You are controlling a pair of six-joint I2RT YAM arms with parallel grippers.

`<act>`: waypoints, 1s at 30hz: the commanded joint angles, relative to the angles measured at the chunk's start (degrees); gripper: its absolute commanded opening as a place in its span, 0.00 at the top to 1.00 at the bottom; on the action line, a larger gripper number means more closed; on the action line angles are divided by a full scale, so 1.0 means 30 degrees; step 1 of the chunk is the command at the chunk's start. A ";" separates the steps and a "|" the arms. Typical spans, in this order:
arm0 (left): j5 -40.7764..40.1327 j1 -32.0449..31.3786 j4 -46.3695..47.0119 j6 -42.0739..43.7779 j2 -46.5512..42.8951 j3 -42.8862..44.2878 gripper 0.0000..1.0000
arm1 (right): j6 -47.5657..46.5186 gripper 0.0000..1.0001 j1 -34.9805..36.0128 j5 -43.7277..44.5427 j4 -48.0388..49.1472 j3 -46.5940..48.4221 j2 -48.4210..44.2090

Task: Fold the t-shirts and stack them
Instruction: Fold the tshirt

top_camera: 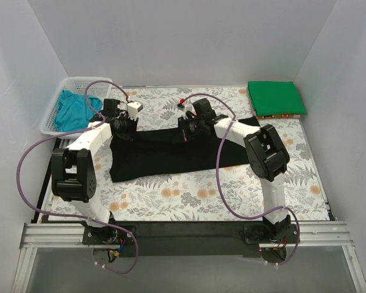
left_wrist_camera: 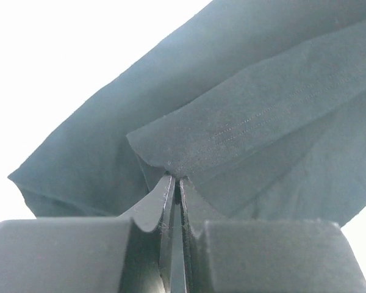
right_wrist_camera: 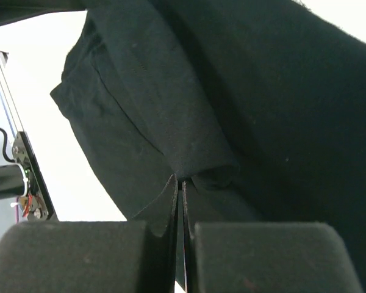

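Note:
The large black t-shirt [top_camera: 171,155] lies partly folded across the middle of the floral table. My left gripper [top_camera: 123,125] is shut on its far left edge; in the left wrist view the jaws [left_wrist_camera: 177,180] pinch a hemmed fold of black cloth [left_wrist_camera: 250,122]. My right gripper [top_camera: 190,127] is shut on the far edge near the middle; in the right wrist view the jaws [right_wrist_camera: 181,180] pinch bunched black cloth [right_wrist_camera: 195,140]. The green t-shirt [top_camera: 274,97] lies folded at the far right. The teal t-shirt [top_camera: 72,110] is crumpled in the basket.
A white mesh basket [top_camera: 53,119] stands at the far left corner. The green shirt rests on a small board [top_camera: 280,116]. White walls close in the table on three sides. The table frame [right_wrist_camera: 24,177] shows at the left of the right wrist view.

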 commanded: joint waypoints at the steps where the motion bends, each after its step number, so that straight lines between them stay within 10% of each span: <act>1: 0.0092 0.0076 0.0772 0.0075 0.0368 0.0919 1.00 | -0.0178 0.99 -0.0140 -0.0447 0.0181 0.1111 0.0258; 30: -0.0671 0.0076 -0.1393 -0.0248 -0.2998 -0.2917 1.00 | 0.0906 0.99 -0.0083 -0.2790 -0.0141 -0.0909 -0.0181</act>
